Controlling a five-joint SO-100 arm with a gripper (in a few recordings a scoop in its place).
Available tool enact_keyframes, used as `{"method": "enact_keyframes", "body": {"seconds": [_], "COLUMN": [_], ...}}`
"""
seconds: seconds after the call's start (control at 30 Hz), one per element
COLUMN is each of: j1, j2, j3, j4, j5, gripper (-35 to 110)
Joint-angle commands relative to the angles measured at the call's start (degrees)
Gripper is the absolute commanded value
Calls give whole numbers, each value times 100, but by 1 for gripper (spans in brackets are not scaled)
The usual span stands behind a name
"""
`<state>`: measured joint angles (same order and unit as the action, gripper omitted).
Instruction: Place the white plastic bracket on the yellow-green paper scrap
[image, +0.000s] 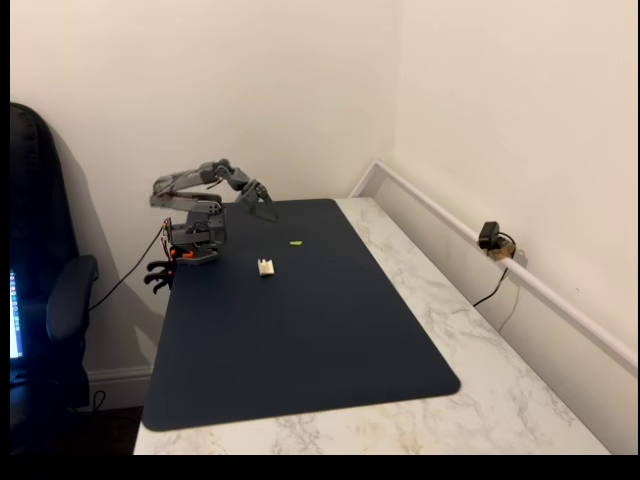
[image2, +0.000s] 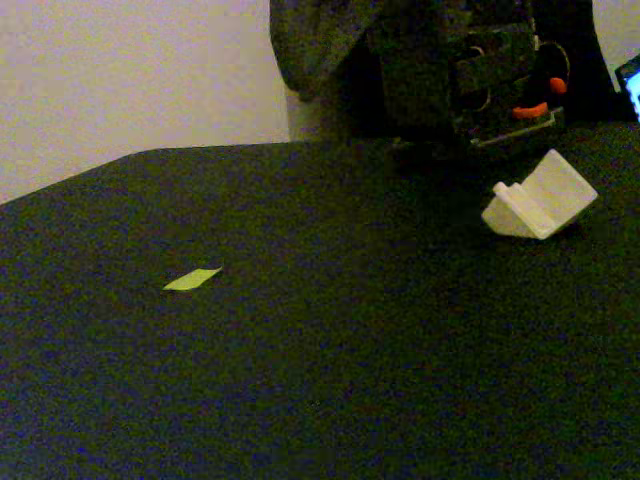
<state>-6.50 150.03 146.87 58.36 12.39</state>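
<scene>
Fixed views, bracket: the white plastic bracket (image: 266, 267) lies free on the dark mat (image: 300, 340), toward the mat's far left corner, just in front of the arm's base (image: 195, 240). In the low fixed view (image2: 538, 197) it shows as an angled piece, one flat flange raised and tilted, a blocky foot on the mat.

Handling: by its look, light, stiff and smooth. It will likely skid or tip on the mat if nudged from one side rather than bend. Breakage seems unlikely.

Where to grip: across the raised flange or the two parallel flat sides, pinched squarely, so it does not twist out.

Paper scrap: the yellow-green paper scrap (image: 296, 242) lies flat on the mat, beyond the bracket and nearer the far edge, apart from it. In the low fixed view (image2: 192, 279) it is a thin pointed sliver, well to the left of the bracket. It is so light that a passing finger could shift it.

Pincer: the gripper (image: 266, 208) hangs folded near the mat's far edge, tips pointing down, away from both pieces. It carries nothing. How far the jaws stand apart is too small to tell.

Surroundings: the marble table (image: 480, 330) carries the mat.
</scene>
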Motion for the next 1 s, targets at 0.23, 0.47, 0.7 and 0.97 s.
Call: {"method": "enact_keyframes", "body": {"seconds": [0.23, 0.47, 0.7, 0.97], "j1": [-791, -1160, -2021, -2742], "j2": [-3393, -3894, -4289, -3445], "j3": [-4421, -4878, -4904, -3700], "j4": [2320, 2909, 3067, 2672], "j5": [-193, 202, 914, 1784], "gripper": [0, 3, 11, 31]}}
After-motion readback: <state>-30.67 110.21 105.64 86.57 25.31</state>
